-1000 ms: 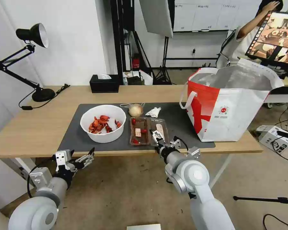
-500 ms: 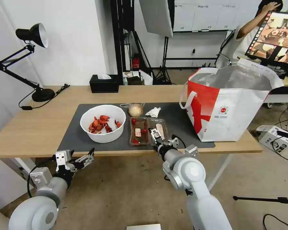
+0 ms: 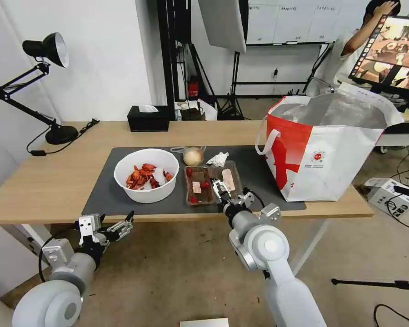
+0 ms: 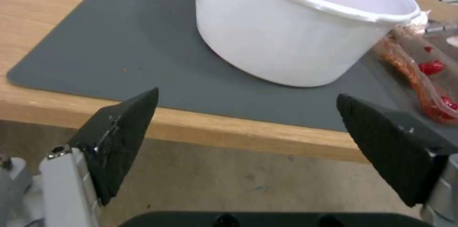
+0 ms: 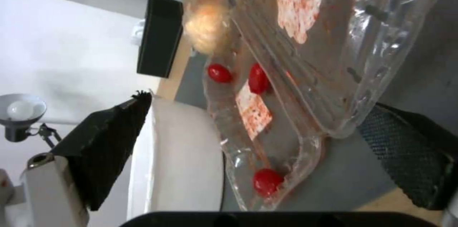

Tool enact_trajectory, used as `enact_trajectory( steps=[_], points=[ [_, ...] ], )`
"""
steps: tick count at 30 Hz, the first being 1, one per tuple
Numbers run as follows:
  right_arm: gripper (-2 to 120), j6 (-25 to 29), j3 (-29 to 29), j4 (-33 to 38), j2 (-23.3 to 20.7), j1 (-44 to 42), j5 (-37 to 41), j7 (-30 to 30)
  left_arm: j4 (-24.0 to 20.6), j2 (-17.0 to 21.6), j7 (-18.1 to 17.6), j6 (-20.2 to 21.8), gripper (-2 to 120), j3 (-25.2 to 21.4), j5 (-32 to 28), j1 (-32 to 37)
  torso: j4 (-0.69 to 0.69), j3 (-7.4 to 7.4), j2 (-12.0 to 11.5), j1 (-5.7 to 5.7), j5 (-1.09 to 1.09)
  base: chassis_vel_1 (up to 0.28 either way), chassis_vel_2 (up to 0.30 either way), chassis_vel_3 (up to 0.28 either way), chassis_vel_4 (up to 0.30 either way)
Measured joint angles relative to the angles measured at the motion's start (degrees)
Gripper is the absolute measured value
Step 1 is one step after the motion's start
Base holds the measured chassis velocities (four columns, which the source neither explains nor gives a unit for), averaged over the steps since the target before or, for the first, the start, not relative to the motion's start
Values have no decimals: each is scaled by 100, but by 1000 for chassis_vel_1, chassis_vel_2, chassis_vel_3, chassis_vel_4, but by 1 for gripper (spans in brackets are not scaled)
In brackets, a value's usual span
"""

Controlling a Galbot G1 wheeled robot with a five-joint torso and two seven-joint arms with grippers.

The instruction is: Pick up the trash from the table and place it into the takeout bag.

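— Red on white: does any writing on the takeout bag (image 3: 331,150) read?

— Only a small round red logo (image 3: 317,156) with lines of print beneath it, too small to read. The bag stands open at the table's (image 3: 50,181) right end, half on the dark grey mat (image 3: 102,195), its silver lining showing.

— And the containers?

— The white bowl (image 3: 146,175) sits on the mat holding red crayfish shells (image 3: 143,175). Just beside it lies the clear hinged tray (image 3: 211,184), opened flat, with red scraps and a pale speckled piece inside. Beyond the tray rest the wrapped beige ball (image 3: 192,156) and the crumpled tissue (image 3: 218,159); a black tissue box (image 3: 148,118) stands at the far edge.

— Where are the grippers?

— The right gripper (image 3: 222,190) is over the tray's near edge — fingers (image 5: 107,148) spread wide around the tray's corner, touching it. The left gripper (image 3: 116,227) hangs at the table's front edge, fingers (image 4: 121,137) wide apart, holding nothing.
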Motion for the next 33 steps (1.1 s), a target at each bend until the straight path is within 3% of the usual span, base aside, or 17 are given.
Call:
enact_trajectory(
  steps=[25, 31, 33],
  points=[
    [100, -24, -106, -17, -76, 369, -665, -466, -133, 10, 7, -14, 100, -94, 16, 103, -1, 0, 0, 0, -1, 0, 0, 0, 0],
    [100, -339, -312, -233, 78, 578, -427, -435, -168, -1, 8, -15, 100, -129, 17, 135, 0, -1, 0, 0, -1, 0, 0, 0, 0],
    [100, -543, -377, -328, 213, 657, 125, -31, -190, 1, 9, -15, 100, -178, 18, 162, 0, 0, 0, 0, -1, 0, 0, 0, 0]
  ],
)
